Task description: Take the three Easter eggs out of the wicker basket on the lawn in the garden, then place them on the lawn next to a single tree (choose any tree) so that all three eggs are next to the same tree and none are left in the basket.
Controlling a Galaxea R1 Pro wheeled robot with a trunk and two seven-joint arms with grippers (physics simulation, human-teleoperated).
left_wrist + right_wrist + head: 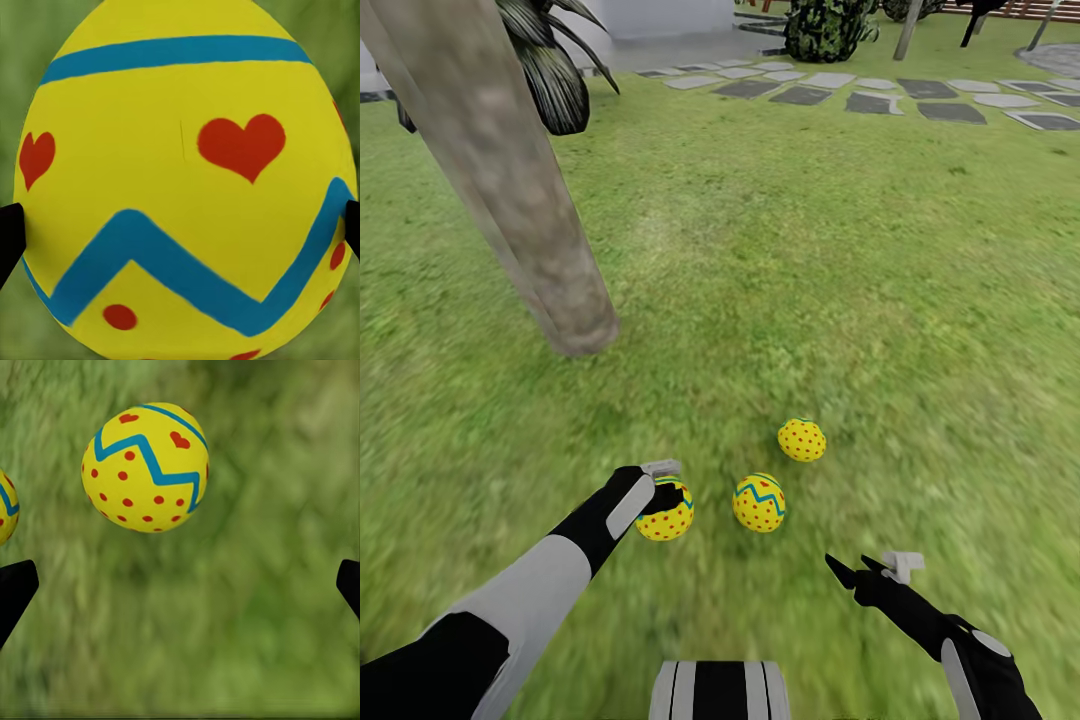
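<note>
On the lawn (780, 280), just in front of your base, two of the three Easter eggs are sitting close together near the foot of the tree (520, 220), which is why you are working this low and close. Your left gripper (663, 490) is holding the nearest egg (666, 515); in the left wrist view that egg (184, 180) is sitting squarely between the dark fingertips (9, 232), which are touching its two sides, so the jaws are looking shut on it, though you cannot tell whether it is resting on the grass or being held just above it. Your right gripper (880, 570) is hovering with its jaws spread wide and holding nothing, and the right wrist view is looking past them at the middle egg (145, 466), lying free on the grass. The farthest egg (801, 439) is lying apart, beyond it. Judging by this, you are finishing the last placement: letting go gently should keep that egg from rolling off.
</note>
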